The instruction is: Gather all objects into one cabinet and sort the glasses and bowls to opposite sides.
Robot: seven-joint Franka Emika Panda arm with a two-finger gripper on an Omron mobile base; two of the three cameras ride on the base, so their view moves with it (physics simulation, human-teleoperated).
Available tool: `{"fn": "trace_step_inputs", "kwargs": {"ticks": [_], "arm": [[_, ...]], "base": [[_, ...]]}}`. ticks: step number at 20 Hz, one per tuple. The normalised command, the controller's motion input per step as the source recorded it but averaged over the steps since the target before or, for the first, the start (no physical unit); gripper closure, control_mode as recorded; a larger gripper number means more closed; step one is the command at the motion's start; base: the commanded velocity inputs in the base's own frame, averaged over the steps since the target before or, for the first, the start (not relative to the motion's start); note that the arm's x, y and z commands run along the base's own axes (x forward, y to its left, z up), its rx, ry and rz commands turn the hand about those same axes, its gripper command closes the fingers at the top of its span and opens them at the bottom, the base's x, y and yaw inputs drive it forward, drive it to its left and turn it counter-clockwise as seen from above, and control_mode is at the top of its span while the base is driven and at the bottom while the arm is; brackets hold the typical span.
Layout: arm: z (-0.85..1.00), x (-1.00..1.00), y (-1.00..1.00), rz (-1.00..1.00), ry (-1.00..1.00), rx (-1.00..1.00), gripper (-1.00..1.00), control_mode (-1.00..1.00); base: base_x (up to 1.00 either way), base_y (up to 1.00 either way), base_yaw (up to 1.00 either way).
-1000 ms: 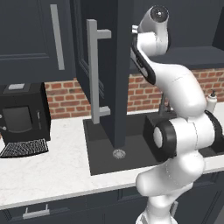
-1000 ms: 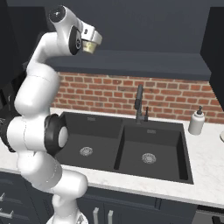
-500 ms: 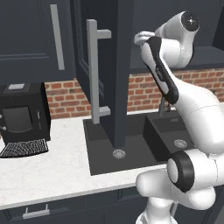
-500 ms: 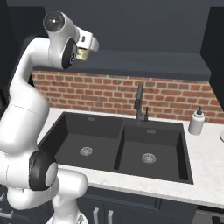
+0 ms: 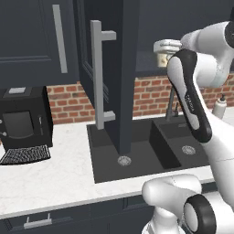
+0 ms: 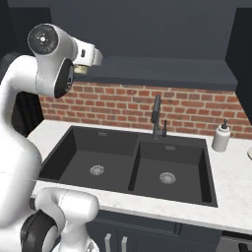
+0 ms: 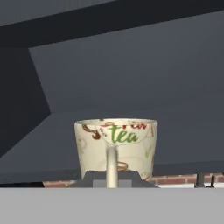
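Mug (image 7: 115,151) in cream-beige, printed with "tea", sits dead centre in the hand view, upright, its handle turned straight toward the camera; the gripper (image 7: 112,177) is clamped on that handle, jaws nearly together around it. From the left base view the same mug shows as a pale shape held high beside the arm's wrist, just right of the open cabinet door (image 5: 122,77) with its long pale bar handle (image 5: 97,75); from the right base view it peeks out under the hand, level with the underside of the wall cabinet (image 6: 162,69) above the brick backsplash (image 6: 147,106). Behind the mug the hand view gives a dark cabinet interior, shelf and back wall, with nothing else standing on the part that I can see.

By my reckoning the job is early or midway; 1 mug is being carried down and out of the open cabinet and is not yet set down. The 2 red mugs and the black bowl I cannot place from where I stand, so whether they are already gathered is unclear; the sorting to opposite sides looks undone. Below, the double sink (image 6: 133,165), faucet (image 6: 157,115) and soap bottle (image 6: 221,138) lie untouched.
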Motion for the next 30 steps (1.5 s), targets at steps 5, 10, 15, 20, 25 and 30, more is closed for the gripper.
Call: {"fn": "trace_step_inputs", "kwargs": {"ticks": [5,10,15,20,25,30], "arm": [[0.00,-1.00,-0.02,0.00,-0.22,0.00,1.00,-1.00],[0.00,-1.00,0.00,0.00,-0.41,-0.01,1.00,-1.00],[0.00,-1.00,0.00,0.00,-0.68,-0.07,1.00,-1.00],[0.00,-0.80,0.00,0.00,-0.42,-0.01,1.00,1.00],[0.00,0.00,0.00,0.00,0.00,0.00,1.00,1.00],[0.00,0.00,0.00,0.00,0.00,0.00,1.00,1.00]], "base": [[0.00,0.00,0.00],[0.00,0.00,0.00],[0.00,0.00,0.00],[-0.20,0.00,0.00],[-1.00,-0.03,0.00],[-1.00,-0.13,-0.01]]}}
